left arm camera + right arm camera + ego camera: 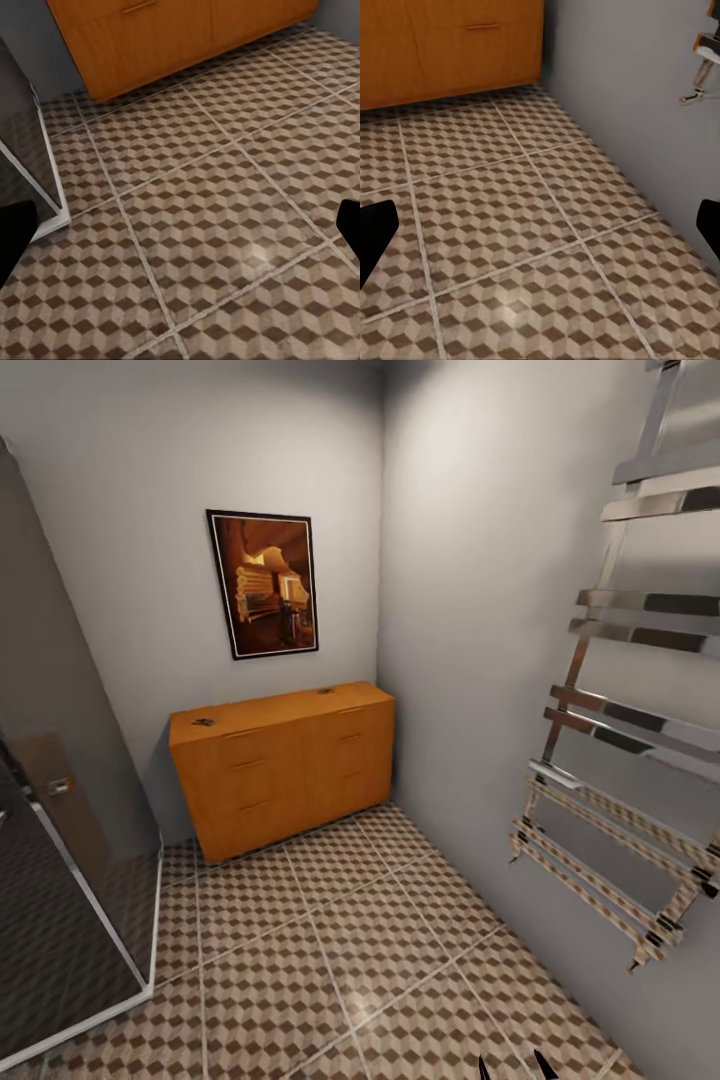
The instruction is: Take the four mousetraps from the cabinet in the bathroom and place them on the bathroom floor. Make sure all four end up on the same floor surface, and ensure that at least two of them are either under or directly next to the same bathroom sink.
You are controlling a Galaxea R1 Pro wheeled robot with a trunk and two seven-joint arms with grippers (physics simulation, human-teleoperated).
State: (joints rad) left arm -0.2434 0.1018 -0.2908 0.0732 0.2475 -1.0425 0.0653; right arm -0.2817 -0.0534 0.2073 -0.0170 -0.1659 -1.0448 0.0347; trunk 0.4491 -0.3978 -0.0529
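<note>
Both grippers hang low over the bathroom floor (330, 950). Left gripper (180, 232): fingers spread wide apart, nothing between them. Right gripper (540, 232): likewise spread and empty.

Beyond the tiles, the cabinet (285, 765) stands in the far corner, drawers closed. Two small dark items rest on its top, one near the left edge (203, 722) and one near the right rear (326, 690); too small to identify as mousetraps. Any others cannot be seen.

Handling judgement: traps are likely light, stiff, flat boards. Pinch across the wooden edges, clear of the metal parts.
</note>
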